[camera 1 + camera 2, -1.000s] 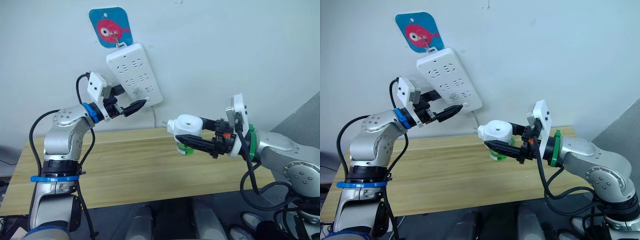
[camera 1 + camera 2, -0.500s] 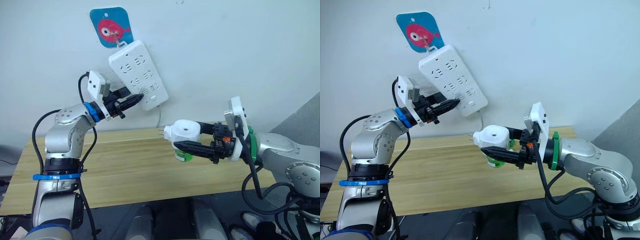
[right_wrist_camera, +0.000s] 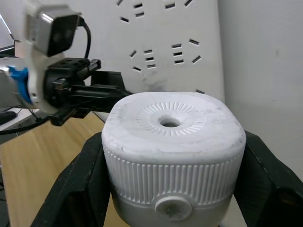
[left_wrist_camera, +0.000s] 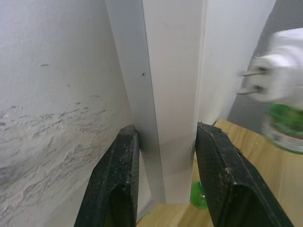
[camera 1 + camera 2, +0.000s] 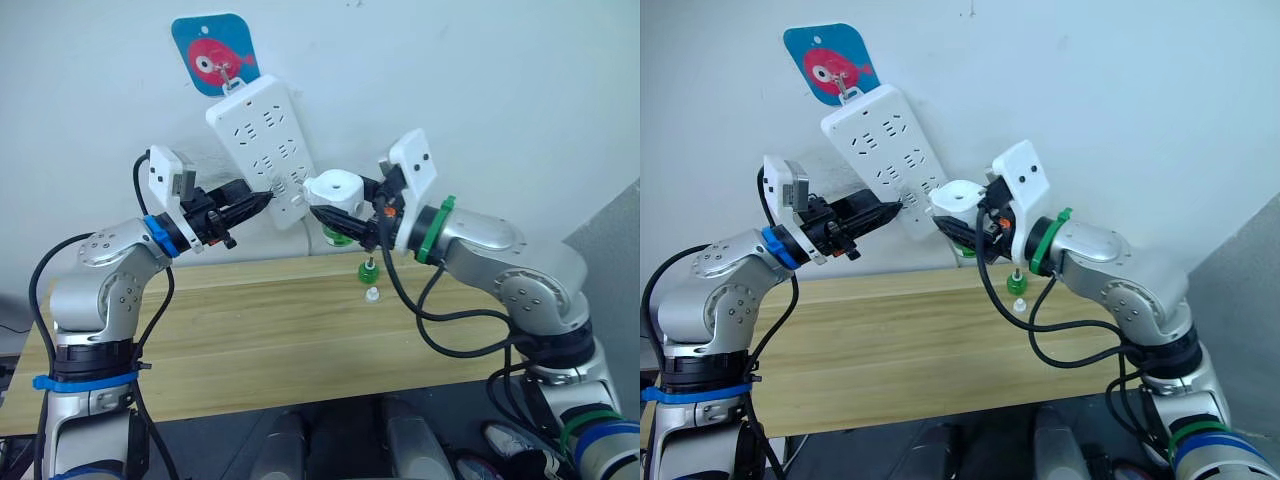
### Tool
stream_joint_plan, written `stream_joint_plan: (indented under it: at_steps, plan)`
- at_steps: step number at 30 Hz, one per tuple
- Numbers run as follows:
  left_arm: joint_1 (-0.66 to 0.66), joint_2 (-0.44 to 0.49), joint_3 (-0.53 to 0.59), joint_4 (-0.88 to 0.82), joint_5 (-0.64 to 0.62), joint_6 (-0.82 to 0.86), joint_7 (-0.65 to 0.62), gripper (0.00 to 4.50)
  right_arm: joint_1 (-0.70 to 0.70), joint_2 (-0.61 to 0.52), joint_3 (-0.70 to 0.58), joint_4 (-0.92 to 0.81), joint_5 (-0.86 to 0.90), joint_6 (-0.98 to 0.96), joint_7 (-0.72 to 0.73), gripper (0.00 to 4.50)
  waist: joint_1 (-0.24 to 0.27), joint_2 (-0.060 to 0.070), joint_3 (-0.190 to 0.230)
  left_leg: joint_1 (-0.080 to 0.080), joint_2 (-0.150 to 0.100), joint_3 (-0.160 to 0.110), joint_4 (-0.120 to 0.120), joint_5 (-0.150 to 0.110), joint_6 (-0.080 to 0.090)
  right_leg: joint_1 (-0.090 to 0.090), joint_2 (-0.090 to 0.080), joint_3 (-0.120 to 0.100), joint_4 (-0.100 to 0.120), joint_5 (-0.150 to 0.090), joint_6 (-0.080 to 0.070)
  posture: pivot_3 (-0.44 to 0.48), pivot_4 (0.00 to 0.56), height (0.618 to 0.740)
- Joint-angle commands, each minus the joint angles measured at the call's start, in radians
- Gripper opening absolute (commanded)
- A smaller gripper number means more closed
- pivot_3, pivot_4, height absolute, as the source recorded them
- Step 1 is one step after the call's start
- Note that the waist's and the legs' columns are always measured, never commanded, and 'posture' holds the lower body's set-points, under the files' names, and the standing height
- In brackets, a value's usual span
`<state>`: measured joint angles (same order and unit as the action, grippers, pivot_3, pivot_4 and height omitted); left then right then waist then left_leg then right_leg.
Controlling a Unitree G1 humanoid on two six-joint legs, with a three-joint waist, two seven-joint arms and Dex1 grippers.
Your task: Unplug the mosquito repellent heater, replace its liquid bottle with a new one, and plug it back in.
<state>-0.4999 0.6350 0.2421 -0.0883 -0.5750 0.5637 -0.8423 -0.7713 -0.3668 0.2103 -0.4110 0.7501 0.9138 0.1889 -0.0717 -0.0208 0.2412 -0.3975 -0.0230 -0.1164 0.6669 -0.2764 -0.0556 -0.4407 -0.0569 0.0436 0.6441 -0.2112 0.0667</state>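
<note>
This looks like a robot test room or lab set up to mimic a home corner. A plain wooden bench (image 5: pixel 250 330) stands against a bare, scuffed white wall (image 5: pixel 480 90). A power strip (image 5: pixel 262 150) hangs from a fish-print hook (image 5: pixel 215 55) on that wall, left of centre, instead of being mounted properly.

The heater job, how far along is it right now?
Mostly done. The heater carries a green bottle, and another bottle stands on the table, so the swap looks made. In hand: the left gripper clamps the power strip while the right gripper brings the heater's prongs to it. Left: pushing the plug in.
</note>
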Motion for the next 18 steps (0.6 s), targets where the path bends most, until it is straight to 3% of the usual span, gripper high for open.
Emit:
stream_joint_plan:
  at_steps: [1,18]
  plan:
    - [0.021,0.014,-0.012,-0.025,-0.002,0.023,0.008,1.37,-0.033,0.044,0.017,0.008,-0.081,-0.032,-0.008,2.99,-0.001,0.0,0.0,0.0,0.0,0.001,0.0,0.0,0.0,0.0,0.0,0.001,0.0,0.0,0.0,-0.076,0.234,0.74]
    - [0.006,0.014,-0.035,-0.003,0.014,-0.002,-0.003,1.35,-0.031,0.141,0.0,0.042,-0.264,-0.075,0.054,2.99,-0.004,0.0,0.0,0.001,0.0,0.001,-0.001,0.0,0.0,-0.001,0.0,0.001,0.001,0.0,0.0,-0.08,0.231,0.74]
